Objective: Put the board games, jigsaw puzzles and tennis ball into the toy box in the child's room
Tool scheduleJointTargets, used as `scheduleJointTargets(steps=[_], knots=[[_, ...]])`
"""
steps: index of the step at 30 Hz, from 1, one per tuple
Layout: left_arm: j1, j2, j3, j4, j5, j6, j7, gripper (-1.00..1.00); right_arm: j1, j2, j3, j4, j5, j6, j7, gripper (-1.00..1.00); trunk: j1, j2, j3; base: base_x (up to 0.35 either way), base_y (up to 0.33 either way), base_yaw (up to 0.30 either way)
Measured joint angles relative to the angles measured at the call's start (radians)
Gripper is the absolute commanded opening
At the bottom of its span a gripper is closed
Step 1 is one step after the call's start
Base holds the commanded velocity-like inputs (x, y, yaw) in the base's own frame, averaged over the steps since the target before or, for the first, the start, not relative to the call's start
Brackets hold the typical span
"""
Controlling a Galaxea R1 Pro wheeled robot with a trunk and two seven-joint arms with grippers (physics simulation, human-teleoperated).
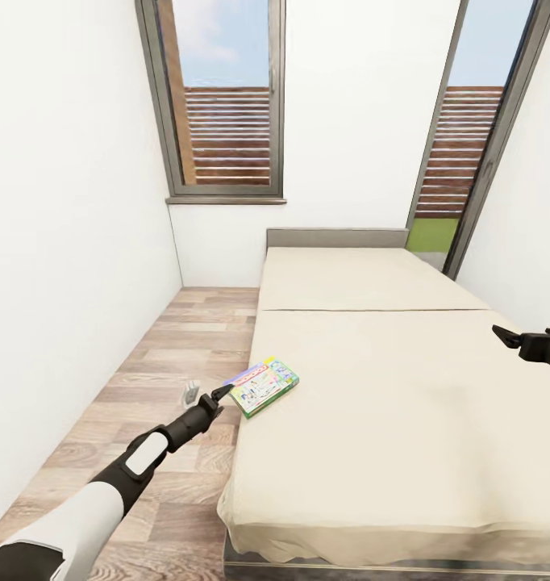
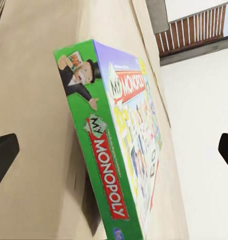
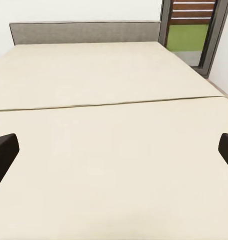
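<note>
We see the bed [image 1: 388,355], with its beige sheet and grey headboard [image 1: 337,237], running from the near edge of the head view to the far wall between two tall windows [image 1: 222,97]. Beside it lies a strip of wood floor [image 1: 170,363]. A green-edged board game [image 1: 263,386] rests flat on the sheet at the bed's left edge. Our left gripper [image 1: 224,393] sits just beside that box with its fingers [image 2: 3,155] spread wide, holding nothing. Our right gripper [image 1: 505,335] hangs over the bed's right side, fingers [image 3: 3,150] likewise apart.
</note>
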Motion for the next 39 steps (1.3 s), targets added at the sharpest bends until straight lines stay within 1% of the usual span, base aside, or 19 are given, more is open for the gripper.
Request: scheduleJointTargets(steps=[3, 7, 15, 23, 35, 39], knots=[[-0.001, 0.011, 0.0, 0.0, 0.001, 0.0, 0.001, 1.0, 0.001, 0.0, 0.0, 0.0, 0.0, 0.0, 0.0, 1.0, 0.0, 0.0, 0.0, 0.0, 0.0, 0.0], [-0.005, 0.015, 0.0, 0.0, 0.001, 0.0, 0.002, 1.0, 0.0, 0.0, -0.001, 0.0, 0.0, 0.0, 0.0, 1.0, 0.0, 0.0, 0.0, 0.0, 0.0, 0.0], [-0.014, 0.013, 0.0, 0.0, 0.002, 0.0, 0.003, 1.0, 0.002, 0.0, -0.003, 0.0, 0.0, 0.0, 0.0, 1.0, 0.0, 0.0, 0.0, 0.0, 0.0, -0.006], [-0.015, 0.014, 0.0, 0.001, 0.002, 0.0, 0.004, 1.0, 0.002, 0.0, -0.005, 0.0, 0.0, 0.0, 0.0, 1.0, 0.0, 0.0, 0.0, 0.0, 0.0, -0.166], [-0.015, 0.015, 0.0, 0.0, 0.002, 0.0, 0.005, 1.0, 0.002, 0.0, -0.005, 0.0, 0.0, 0.0, 0.0, 1.0, 0.0, 0.0, 0.0, 0.0, 0.0, -0.022], [-0.016, 0.015, 0.0, 0.001, 0.002, 0.0, 0.005, 1.0, 0.002, 0.0, -0.005, 0.0, 0.0, 0.0, 0.0, 1.0, 0.0, 0.0, 0.0, 0.0, 0.0, -0.138]])
